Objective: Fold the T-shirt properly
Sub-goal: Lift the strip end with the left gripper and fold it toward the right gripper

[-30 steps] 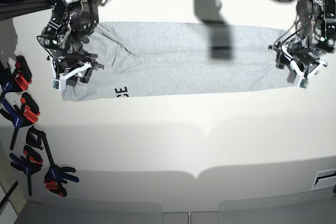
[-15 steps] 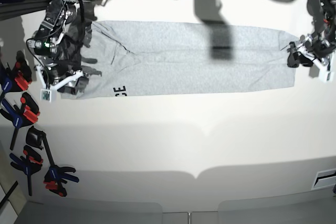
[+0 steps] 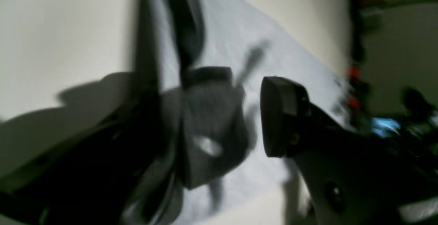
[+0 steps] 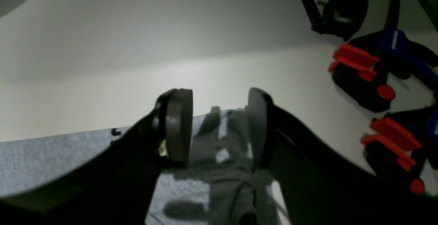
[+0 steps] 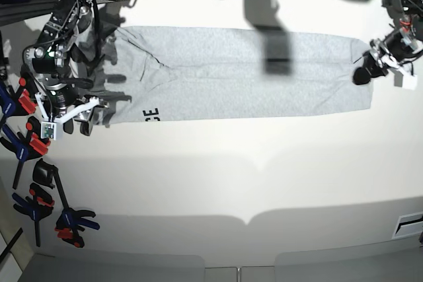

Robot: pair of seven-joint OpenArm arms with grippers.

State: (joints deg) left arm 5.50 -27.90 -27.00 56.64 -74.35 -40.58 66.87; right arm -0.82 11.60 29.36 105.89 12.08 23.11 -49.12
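Observation:
The T-shirt [image 5: 231, 80] lies as a long light grey strip across the far part of the table, with black letters [image 5: 153, 115] at its near left edge. My right gripper [image 5: 78, 118] hovers at the strip's left end. In the right wrist view, this gripper [image 4: 219, 126] is open, with the shirt's end [image 4: 51, 160] lying flat below and nothing pinched. My left gripper [image 5: 367, 70] sits at the strip's right end. Through the left wrist camera, blurred, the left gripper [image 3: 252, 108] is open over the T-shirt [image 3: 273, 54].
Several black, red and blue spring clamps [image 5: 30, 143] lie along the table's left edge, and they also show close to my right gripper as clamps [image 4: 369, 81]. The white table [image 5: 231, 183] stretches toward the front. Dark frame and cables run along the back.
Both arms have drawn outward from the shirt's ends. The arm on the base view's left went left and nearer, the other went right and back. The shirt lies as before.

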